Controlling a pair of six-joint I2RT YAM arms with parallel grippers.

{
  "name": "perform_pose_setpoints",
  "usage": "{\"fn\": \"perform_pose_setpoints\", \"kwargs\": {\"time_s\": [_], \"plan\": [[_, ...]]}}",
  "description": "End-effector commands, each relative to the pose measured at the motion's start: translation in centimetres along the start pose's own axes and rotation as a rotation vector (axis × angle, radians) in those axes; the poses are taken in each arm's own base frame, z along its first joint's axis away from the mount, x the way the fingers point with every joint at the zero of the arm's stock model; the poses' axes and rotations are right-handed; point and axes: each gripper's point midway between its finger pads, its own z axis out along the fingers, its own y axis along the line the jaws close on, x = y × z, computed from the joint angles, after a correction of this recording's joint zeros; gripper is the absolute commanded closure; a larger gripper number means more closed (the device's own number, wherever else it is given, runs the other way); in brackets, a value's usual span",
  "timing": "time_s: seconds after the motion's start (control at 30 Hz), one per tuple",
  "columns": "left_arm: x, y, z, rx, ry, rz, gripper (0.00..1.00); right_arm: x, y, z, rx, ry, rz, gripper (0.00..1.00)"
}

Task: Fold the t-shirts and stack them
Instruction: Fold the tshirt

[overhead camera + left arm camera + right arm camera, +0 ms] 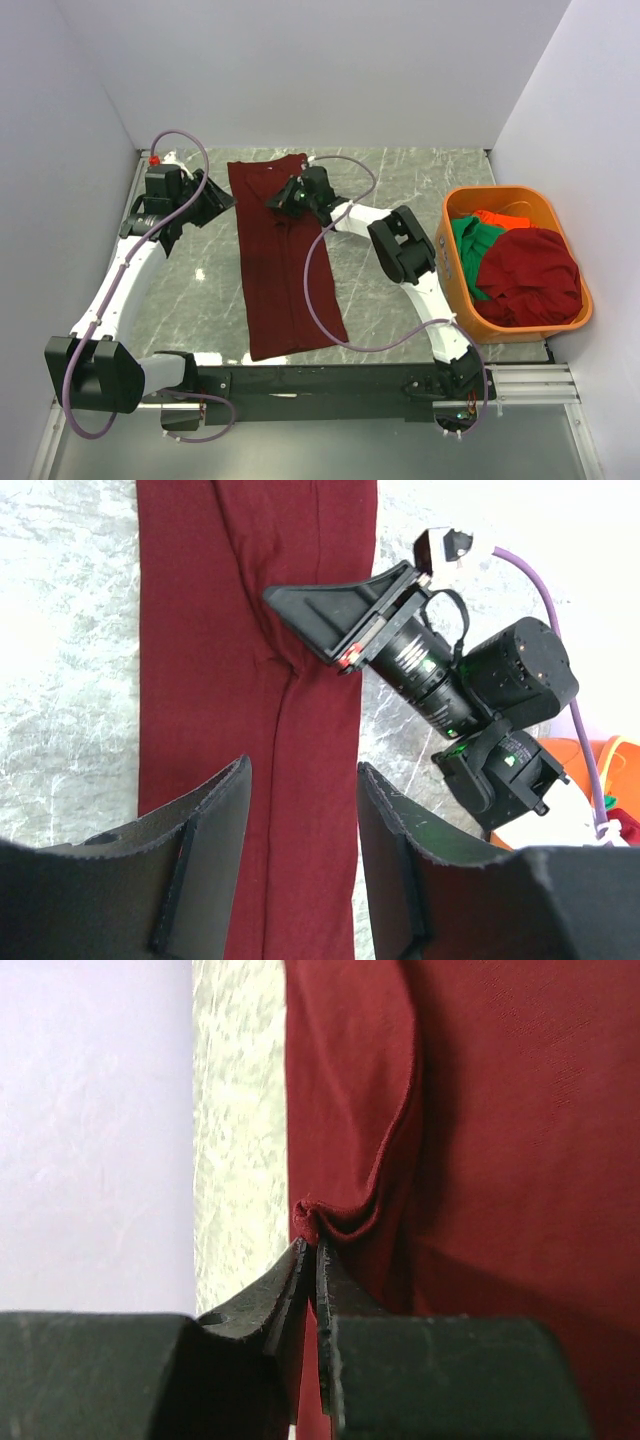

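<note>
A dark maroon t-shirt (280, 270) lies on the marble table as a long narrow strip running from the far side to the near edge. My right gripper (274, 203) is at the strip's far end, shut on a small pinch of its edge (318, 1215); the cloth bunches right at the fingertips (300, 1260). The left wrist view shows that gripper (275, 598) resting on the shirt (220, 630). Beside the shirt's far left edge, my left gripper (222, 198) hovers open with nothing between its fingers (225, 810).
An orange plastic basket (500, 193) stands at the right, holding a green shirt (466, 250), a dark red one (530, 275) and an orange-red one (500, 216). White walls close the table (400, 180) at the back and sides. Purple cables loop over both arms.
</note>
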Motion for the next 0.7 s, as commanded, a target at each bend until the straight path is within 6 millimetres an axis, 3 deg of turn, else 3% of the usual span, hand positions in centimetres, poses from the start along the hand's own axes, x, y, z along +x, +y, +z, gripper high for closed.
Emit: {"fn": "perform_pose_setpoints", "kwargs": {"time_s": [0.0,0.23,0.57,0.67], "plan": [[-0.5,-0.6,-0.1,0.036,-0.017,0.022,0.48,0.3,4.1,0.2,-0.097,0.002,-0.081,0.89],[-0.1,-0.2,0.2,0.026,-0.007,0.015,0.48,2.4,4.2,0.7,-0.091,0.054,-0.124,0.89],[0.6,0.7,1.1,-0.002,0.016,-0.011,0.48,3.9,2.4,0.6,-0.034,0.094,-0.177,0.88],[0.8,0.9,1.7,-0.004,0.028,-0.028,0.48,4.2,1.9,0.1,-0.013,0.097,-0.198,0.82]]}}
